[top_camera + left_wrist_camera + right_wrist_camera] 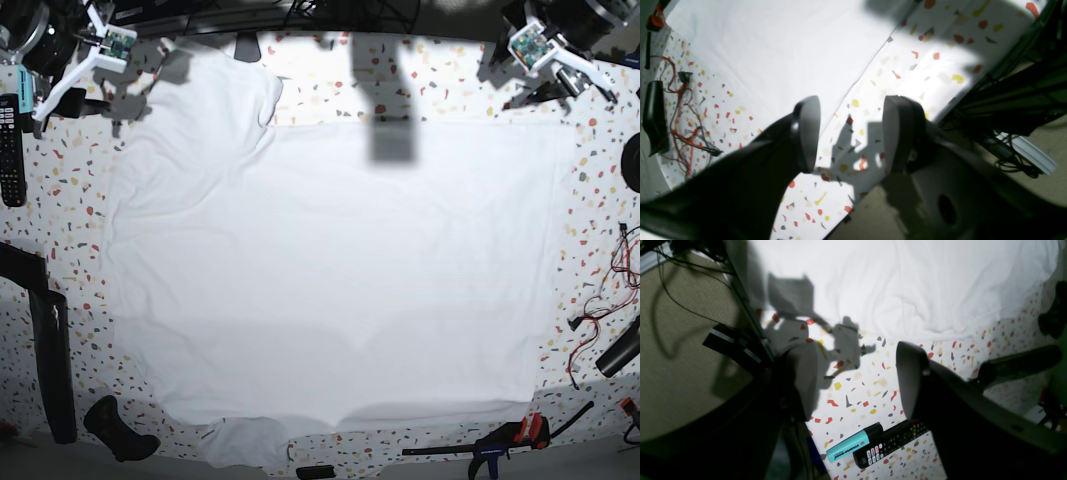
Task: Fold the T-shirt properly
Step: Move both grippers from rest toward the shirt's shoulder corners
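Note:
The white T-shirt [330, 270] lies spread flat over most of the speckled table [600, 200], with one sleeve at the far left [225, 95] and another at the near edge [245, 440]. In the left wrist view my left gripper [853, 133] hangs open over bare tabletop, nothing between its fingers, just off the T-shirt's straight edge [773, 50]. My right gripper [857, 383] is open too, above bare table beside the wrinkled cloth [907, 283]. In the base view the left arm [555, 50] sits at the far right corner and the right arm [75, 65] at the far left.
A turquoise highlighter [853, 443] and a black remote [890, 443] lie near my right gripper. Red wires [600, 320] run along the right edge. A black-and-orange clamp [500, 445] sits at the front edge. Black bars [50, 360] stand at the left.

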You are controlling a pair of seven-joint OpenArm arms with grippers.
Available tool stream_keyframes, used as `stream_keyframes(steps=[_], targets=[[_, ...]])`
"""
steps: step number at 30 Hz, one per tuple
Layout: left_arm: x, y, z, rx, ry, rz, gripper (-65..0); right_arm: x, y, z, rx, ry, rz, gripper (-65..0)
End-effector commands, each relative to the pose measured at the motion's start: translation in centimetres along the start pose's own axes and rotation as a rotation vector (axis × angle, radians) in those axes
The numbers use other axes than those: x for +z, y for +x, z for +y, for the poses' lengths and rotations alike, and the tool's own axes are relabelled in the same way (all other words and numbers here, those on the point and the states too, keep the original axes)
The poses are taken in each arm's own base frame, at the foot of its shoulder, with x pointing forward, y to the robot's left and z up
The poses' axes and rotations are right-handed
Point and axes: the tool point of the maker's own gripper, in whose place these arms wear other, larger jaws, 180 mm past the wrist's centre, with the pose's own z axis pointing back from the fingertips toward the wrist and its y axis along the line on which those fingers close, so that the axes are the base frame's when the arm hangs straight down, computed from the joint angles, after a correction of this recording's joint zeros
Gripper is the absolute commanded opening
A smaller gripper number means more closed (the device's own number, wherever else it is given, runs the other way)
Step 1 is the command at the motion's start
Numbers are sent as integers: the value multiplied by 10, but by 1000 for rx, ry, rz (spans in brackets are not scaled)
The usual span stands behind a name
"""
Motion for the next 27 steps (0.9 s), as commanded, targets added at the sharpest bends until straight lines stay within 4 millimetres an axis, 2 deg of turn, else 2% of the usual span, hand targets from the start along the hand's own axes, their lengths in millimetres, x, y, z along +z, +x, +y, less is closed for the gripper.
stream_keyframes(steps=[1, 3, 7, 14, 17, 19, 22, 27], targets=[[2, 7, 3, -22, 13, -28, -355, 2, 10, -1, -13, 2, -41, -277], [2, 9, 8, -65, 32, -34, -355, 3, 18, 4, -69, 26, -82, -277], [-9, -12, 13, -59, 40, 5, -356, 5, 31, 10, -161, 68, -154, -277], [-22, -52, 26, -90, 34, 88, -356, 5, 31, 11, -178, 62, -151, -277], [-20, -63, 47, -170, 113, 136, -356, 5, 31, 14, -222, 49, -152, -277], [-18, -62, 59, -206, 147, 138, -356, 5, 31, 16, -251, 40, -152, -277], [-18, -58, 64, -252, 136, 120, -356, 5, 31, 18, -283, 30, -152, -278], [-22, -50, 55, -343, 102, 77, -358, 5, 32, 20, -317, 19, -153, -277]])
